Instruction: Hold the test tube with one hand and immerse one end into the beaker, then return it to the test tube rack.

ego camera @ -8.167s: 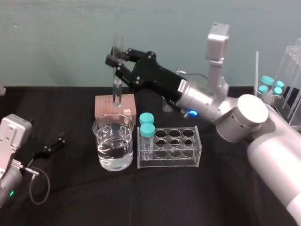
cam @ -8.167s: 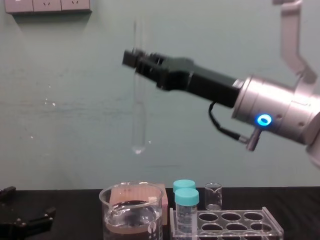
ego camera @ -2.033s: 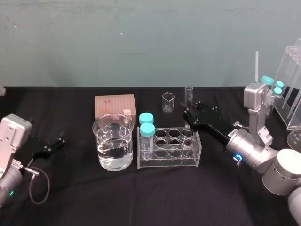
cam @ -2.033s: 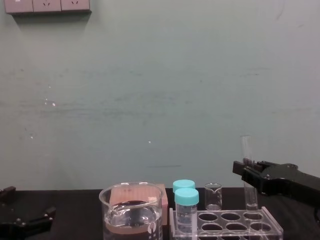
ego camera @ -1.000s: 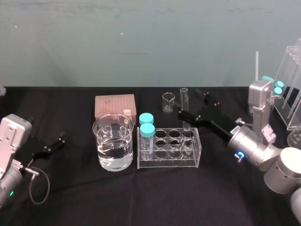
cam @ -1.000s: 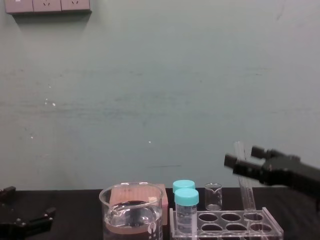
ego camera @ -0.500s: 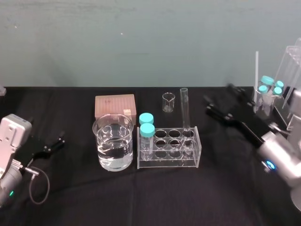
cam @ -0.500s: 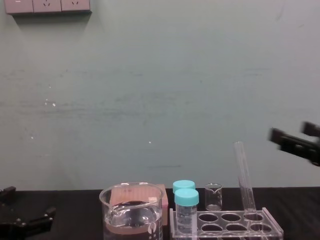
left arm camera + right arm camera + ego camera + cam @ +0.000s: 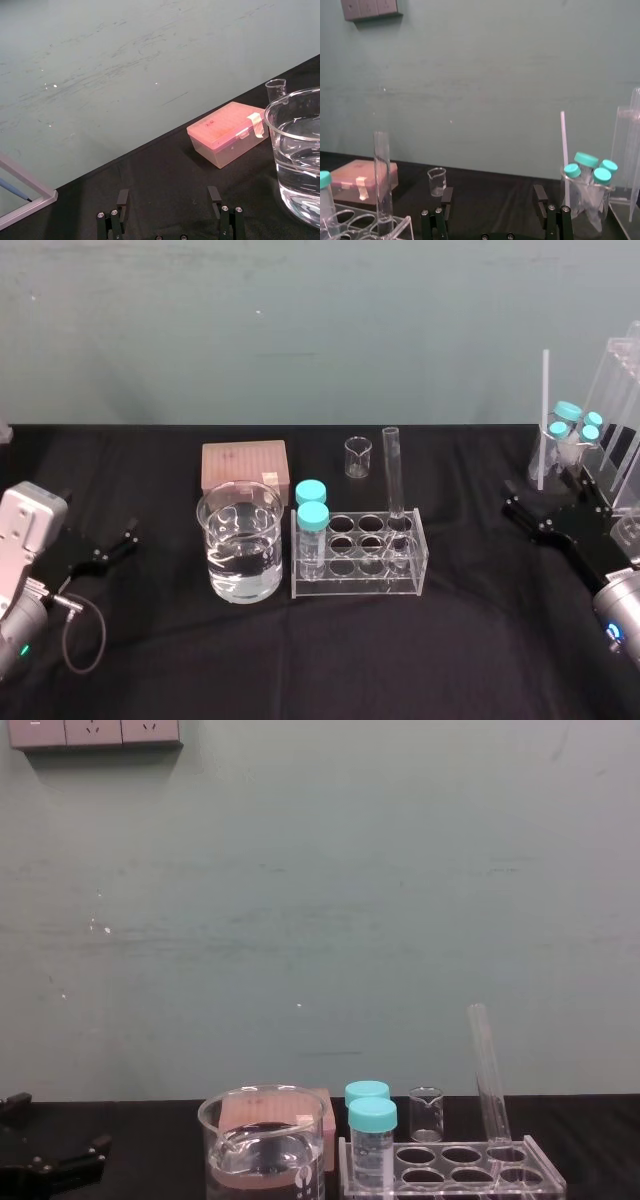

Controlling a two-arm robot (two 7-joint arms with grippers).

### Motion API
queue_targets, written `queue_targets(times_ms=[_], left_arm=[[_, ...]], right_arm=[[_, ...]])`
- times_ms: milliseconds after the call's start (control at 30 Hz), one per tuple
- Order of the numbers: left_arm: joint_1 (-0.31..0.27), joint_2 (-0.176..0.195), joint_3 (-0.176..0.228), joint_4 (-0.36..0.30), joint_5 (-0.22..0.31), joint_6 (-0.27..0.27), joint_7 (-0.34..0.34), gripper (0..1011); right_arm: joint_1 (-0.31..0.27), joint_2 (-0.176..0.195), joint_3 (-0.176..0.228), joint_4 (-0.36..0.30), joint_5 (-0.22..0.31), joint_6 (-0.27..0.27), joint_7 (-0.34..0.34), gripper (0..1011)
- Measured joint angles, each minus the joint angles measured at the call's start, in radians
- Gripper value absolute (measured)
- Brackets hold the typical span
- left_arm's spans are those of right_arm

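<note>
Within the test tube rack (image 9: 360, 585), far right hole, the test tube (image 9: 393, 475) stands tilted; right gripper (image 9: 545, 504) well apart at right, fingers spread, empty; left gripper (image 9: 118, 544) parked left, spread

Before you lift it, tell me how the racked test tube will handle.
The test tube is thin clear glass, so probably fragile and slippery. It leans in its hole in the rack, so a sideways nudge likely swings it. Round, it would probably roll if laid flat.
</note>
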Motion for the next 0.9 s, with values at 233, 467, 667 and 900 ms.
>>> queue_targets(times_ms=[233, 467, 667, 900], left_arm=[[0.0, 0.0, 0.0, 0.0, 0.0, 0.0, 0.0, 1000], [0.0, 0.0, 0.0, 0.0, 0.0, 0.0, 0.0, 1000], [0.0, 0.0, 0.0, 0.0, 0.0, 0.0, 0.0, 1000], [0.0, 0.0, 0.0, 0.0, 0.0, 0.0, 0.0, 1000]], right_arm=[[0.027, -0.02, -0.011, 0.035, -0.017, 0.016, 0.021, 1003], [0.049, -0.035, -0.019, 0.054, -0.037, 0.032, 0.049, 1003], [0.054, -0.038, -0.022, 0.058, -0.045, 0.036, 0.052, 1003], [0.053, -0.036, -0.022, 0.056, -0.042, 0.035, 0.052, 1003]])
